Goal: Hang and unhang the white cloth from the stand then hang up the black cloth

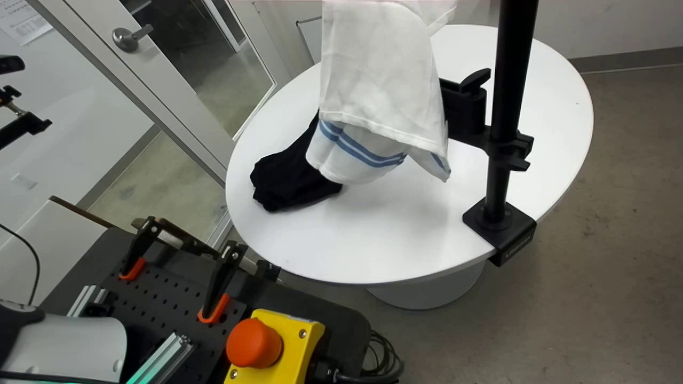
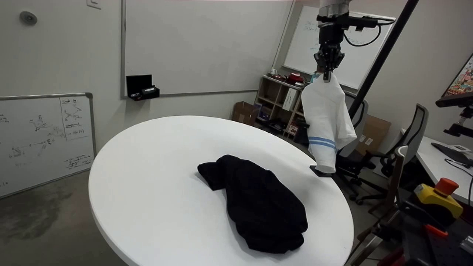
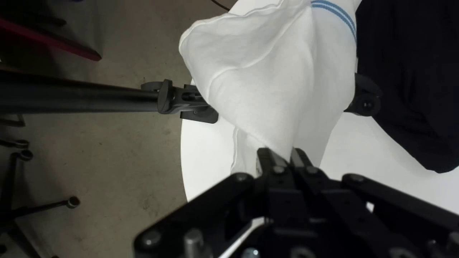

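Observation:
The white cloth [image 2: 327, 111], with its blue stripes, hangs in folds from my gripper [image 2: 327, 77], which is shut on its upper part. In the wrist view the white cloth [image 3: 265, 79] runs up between the fingertips of the gripper [image 3: 281, 154] and covers the middle of the stand's arm. The stand [image 1: 510, 80] is clamped at the table edge, and its arm [image 1: 463, 109] partly shows behind the cloth. Whether cloth and arm touch I cannot tell. The black cloth [image 2: 266, 203] lies crumpled on the table, partly behind the white one in an exterior view [image 1: 293, 178].
A round white table [image 1: 384, 245] carries the stand's black clamp base [image 1: 499, 226] at its rim. Beside the table is a dark cart with a yellow box and red button [image 1: 275, 346]. Chairs [image 2: 399, 140] and a shelf [image 2: 279, 101] stand beyond the table.

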Controlling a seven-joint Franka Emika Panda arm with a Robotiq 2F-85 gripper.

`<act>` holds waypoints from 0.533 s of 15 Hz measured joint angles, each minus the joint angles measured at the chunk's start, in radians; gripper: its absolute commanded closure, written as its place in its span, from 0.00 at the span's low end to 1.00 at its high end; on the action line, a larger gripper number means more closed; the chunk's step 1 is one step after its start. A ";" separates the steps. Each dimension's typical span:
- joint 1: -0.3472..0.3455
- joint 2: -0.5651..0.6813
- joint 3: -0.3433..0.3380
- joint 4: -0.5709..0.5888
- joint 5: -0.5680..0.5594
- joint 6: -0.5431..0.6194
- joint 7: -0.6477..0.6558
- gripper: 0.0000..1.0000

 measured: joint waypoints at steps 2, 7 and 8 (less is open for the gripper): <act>-0.004 0.059 0.000 0.068 -0.001 -0.037 0.032 0.99; -0.026 0.197 0.000 0.230 -0.001 -0.136 0.096 0.58; -0.029 0.219 0.000 0.259 0.000 -0.152 0.105 0.51</act>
